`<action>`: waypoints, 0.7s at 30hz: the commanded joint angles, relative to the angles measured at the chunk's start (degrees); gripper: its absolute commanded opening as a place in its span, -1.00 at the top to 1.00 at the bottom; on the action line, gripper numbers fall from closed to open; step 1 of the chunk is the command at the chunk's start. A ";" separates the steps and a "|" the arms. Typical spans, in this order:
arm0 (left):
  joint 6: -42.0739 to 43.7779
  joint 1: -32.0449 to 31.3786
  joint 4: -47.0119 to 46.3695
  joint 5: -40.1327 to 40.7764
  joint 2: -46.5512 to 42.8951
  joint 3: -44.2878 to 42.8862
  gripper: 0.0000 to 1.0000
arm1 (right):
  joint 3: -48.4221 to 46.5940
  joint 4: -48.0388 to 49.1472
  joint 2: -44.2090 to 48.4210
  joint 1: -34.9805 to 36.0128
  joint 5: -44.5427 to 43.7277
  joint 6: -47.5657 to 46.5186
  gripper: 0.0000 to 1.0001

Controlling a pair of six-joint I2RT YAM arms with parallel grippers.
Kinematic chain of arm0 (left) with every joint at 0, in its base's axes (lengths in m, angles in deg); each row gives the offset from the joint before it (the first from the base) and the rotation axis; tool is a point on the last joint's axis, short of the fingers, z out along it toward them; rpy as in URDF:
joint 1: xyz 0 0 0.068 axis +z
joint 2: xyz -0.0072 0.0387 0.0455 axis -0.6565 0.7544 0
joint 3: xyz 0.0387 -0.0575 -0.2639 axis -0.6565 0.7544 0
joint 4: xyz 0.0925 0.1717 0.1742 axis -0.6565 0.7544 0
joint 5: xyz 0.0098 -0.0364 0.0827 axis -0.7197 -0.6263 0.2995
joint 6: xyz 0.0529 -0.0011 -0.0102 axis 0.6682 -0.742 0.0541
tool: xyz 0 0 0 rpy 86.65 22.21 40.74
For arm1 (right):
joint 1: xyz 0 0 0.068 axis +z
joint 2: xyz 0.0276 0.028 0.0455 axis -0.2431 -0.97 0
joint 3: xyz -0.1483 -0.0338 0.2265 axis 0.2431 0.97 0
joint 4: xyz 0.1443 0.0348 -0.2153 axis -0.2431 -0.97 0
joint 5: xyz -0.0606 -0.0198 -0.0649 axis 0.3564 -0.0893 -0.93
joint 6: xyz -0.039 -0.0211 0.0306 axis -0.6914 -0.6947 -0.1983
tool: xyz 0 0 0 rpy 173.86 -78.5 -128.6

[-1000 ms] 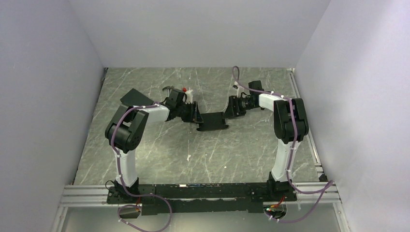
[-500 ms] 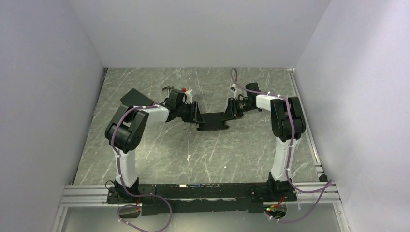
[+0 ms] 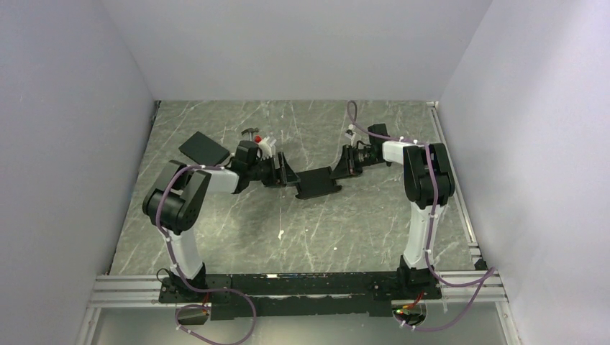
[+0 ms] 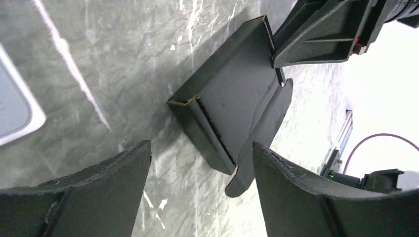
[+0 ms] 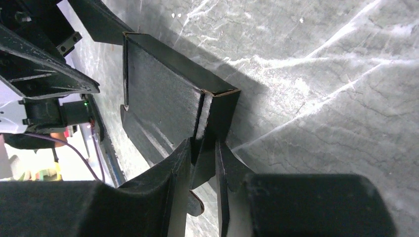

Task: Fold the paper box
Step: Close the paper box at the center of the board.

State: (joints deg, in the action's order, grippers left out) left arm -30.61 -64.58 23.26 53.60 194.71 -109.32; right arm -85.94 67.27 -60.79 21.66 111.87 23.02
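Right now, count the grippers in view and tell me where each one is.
2. The left gripper stands open, just short of the left end of the paper box; the right gripper is shut on the wall at its right end. None seems hidden.

Matte black cardboard paper box (image 3: 316, 182): centre of grey marbled table (image 3: 237, 230), toward far edge; left gripper (image 3: 286, 172) just left, right gripper (image 3: 338, 170) on right wall. Black rectangular slab (image 3: 203, 149): farther left.

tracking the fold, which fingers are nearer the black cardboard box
Right: right fingers pinch the matte black cardboard box at one end wall; left fingers open, short of the other end.
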 commanded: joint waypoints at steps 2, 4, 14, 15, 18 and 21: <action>-6.54 1.67 -8.61 -1.64 -1.22 5.38 -0.66 | 0.69 0.82 -2.58 -1.27 -0.29 0.23 0.78; -9.02 1.91 -12.70 -2.51 -0.35 7.04 -0.68 | 0.79 1.13 -2.89 -1.66 0.48 0.82 0.80; -22.03 0.98 -33.31 -6.02 8.23 9.16 -0.74 | 1.10 2.23 -4.10 -2.80 2.80 2.73 0.83; -22.77 0.59 -34.17 -5.94 9.00 9.02 -0.72 | 1.14 2.33 -4.19 -2.84 3.01 2.89 0.83; -24.92 -0.35 -36.29 -5.22 10.96 9.03 -0.67 | 1.39 2.80 -4.47 -3.14 3.50 3.49 0.84; -27.95 -1.66 -39.65 -4.21 13.27 9.30 -0.54 | 1.56 3.20 -4.65 -3.20 3.81 3.93 0.84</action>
State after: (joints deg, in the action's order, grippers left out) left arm -53.91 -64.34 -12.96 48.27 204.04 -100.73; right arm -85.62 69.39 -63.67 19.02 118.40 27.39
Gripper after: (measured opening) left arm 0.804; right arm 0.202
